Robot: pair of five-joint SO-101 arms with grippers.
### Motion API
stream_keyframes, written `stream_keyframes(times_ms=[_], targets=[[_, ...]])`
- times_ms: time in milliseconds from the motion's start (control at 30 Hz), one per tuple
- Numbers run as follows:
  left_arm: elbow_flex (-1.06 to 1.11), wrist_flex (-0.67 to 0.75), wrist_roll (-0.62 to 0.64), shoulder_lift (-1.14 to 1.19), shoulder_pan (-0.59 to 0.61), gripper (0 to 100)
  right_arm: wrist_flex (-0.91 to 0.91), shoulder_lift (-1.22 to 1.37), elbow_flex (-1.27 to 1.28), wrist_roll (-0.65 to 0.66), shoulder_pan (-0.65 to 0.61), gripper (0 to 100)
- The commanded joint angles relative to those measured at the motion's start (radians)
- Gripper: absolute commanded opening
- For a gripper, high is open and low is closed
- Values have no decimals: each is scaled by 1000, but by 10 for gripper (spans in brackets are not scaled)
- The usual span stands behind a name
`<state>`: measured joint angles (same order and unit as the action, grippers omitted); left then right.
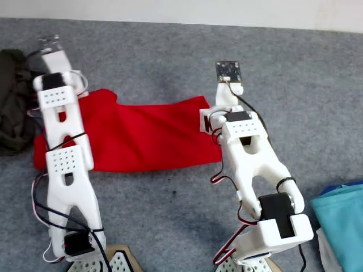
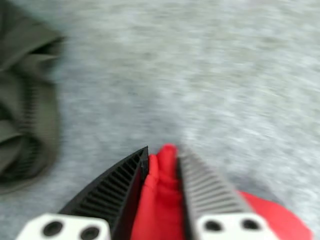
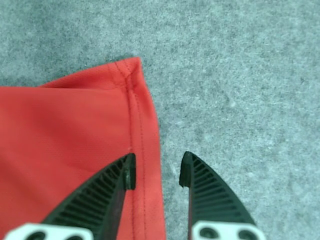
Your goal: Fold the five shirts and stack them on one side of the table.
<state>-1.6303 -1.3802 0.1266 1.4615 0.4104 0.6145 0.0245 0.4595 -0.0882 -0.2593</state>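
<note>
Left gripper (image 2: 164, 156) is clenching the red shirt (image 1: 147, 136), right gripper (image 3: 158, 165) is gaping at its hem; folding is seemingly just starting

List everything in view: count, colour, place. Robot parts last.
red shirt: 1, red, laid out mid-table between the two arms
dark garment: 1, dark olive, bunched at the high view's left edge
teal shirt: 1, teal, at the high view's right edge beside the right arm's base
white cloth: 1, white, poking out under the teal shirt; cannot tell what it is
table cover: 1, grey, under everything
left arm: 1, white, over the red shirt's left end
right arm: 1, white, at the red shirt's right end
left tool: 1, black and grey, shut on a fold of the red shirt
right tool: 1, black, open, astride the red shirt's hem
</note>
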Motion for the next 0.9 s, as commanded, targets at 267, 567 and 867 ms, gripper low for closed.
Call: stream_keyframes(times_ms=[267,567,867], targets=[[-36,-3,0,-68,-8,7,-18,-56,-4,12,-10,156],[-36,-275,2,-237,-10,7,-18,-56,-4,14,-8,156],[-30,-385,-2,-288,-18,7,-18,-56,-4,14,-8,156]])
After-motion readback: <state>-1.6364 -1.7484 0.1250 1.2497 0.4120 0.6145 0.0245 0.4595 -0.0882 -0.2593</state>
